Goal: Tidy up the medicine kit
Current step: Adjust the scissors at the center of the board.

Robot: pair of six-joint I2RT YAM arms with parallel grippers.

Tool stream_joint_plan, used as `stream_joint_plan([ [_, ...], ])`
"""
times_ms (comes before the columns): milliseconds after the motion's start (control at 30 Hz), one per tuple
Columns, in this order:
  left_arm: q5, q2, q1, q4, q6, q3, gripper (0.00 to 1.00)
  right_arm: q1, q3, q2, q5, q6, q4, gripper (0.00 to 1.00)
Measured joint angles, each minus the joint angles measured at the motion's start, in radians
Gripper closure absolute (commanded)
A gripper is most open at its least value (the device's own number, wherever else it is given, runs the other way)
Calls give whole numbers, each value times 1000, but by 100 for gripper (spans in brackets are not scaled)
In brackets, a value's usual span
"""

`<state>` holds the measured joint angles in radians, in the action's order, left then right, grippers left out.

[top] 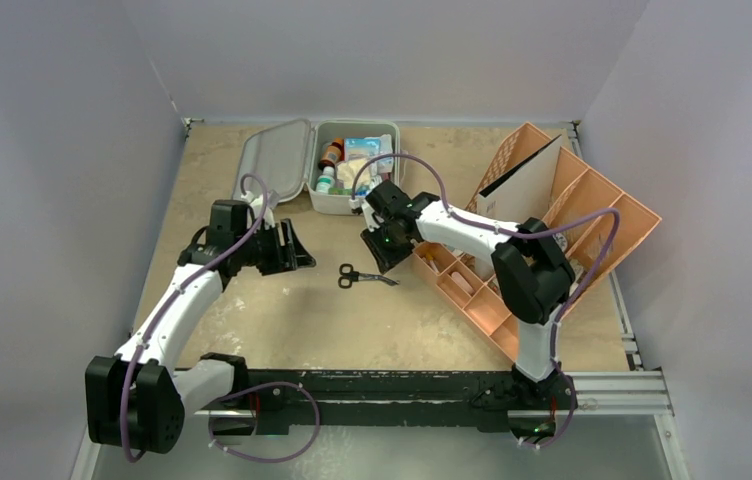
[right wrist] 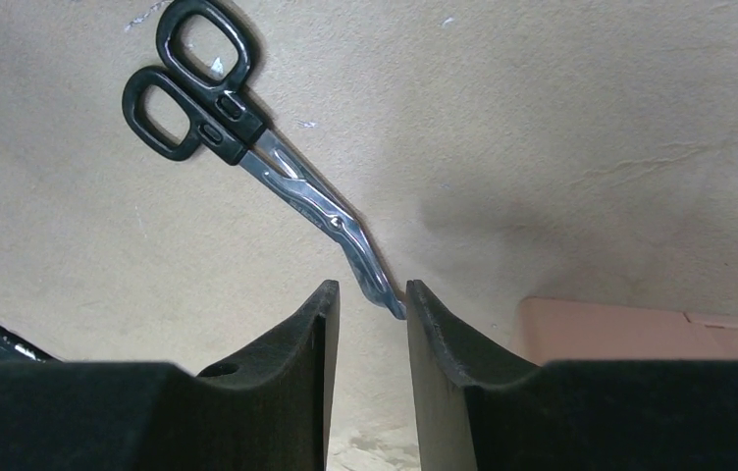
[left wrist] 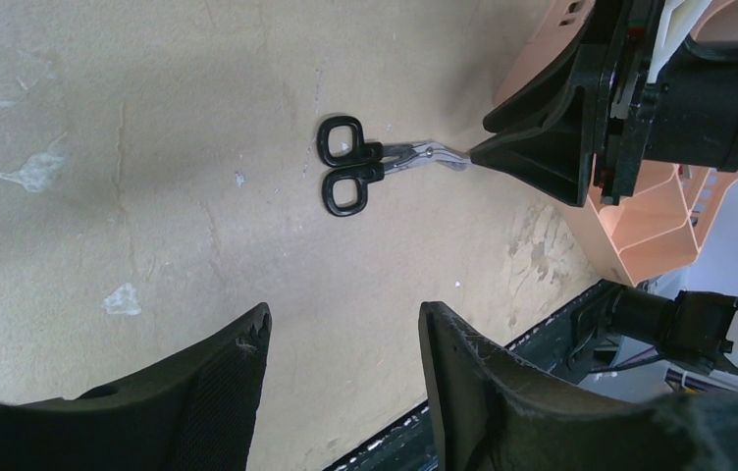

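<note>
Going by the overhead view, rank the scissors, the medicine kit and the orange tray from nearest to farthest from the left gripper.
Starting from the left gripper:
1. Scissors, lying just to its right.
2. Medicine kit, open, behind it towards the far edge.
3. Orange tray, well off on the right side.

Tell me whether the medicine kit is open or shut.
Open. The kit has its lid swung back flat on the table beside it, and bottles and packets show inside.
</note>
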<state>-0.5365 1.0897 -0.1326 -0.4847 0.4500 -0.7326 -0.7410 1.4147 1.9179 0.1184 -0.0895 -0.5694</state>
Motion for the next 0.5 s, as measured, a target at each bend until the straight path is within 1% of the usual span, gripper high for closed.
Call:
stream_joint_plan([
  [300, 20, 4, 17, -18, 3, -24, 47, -22, 0, 40, 1, -1, 10, 64],
  [500, 20, 54, 30, -19, 5, -24, 48, -38, 1, 73, 0, -3, 14, 65],
])
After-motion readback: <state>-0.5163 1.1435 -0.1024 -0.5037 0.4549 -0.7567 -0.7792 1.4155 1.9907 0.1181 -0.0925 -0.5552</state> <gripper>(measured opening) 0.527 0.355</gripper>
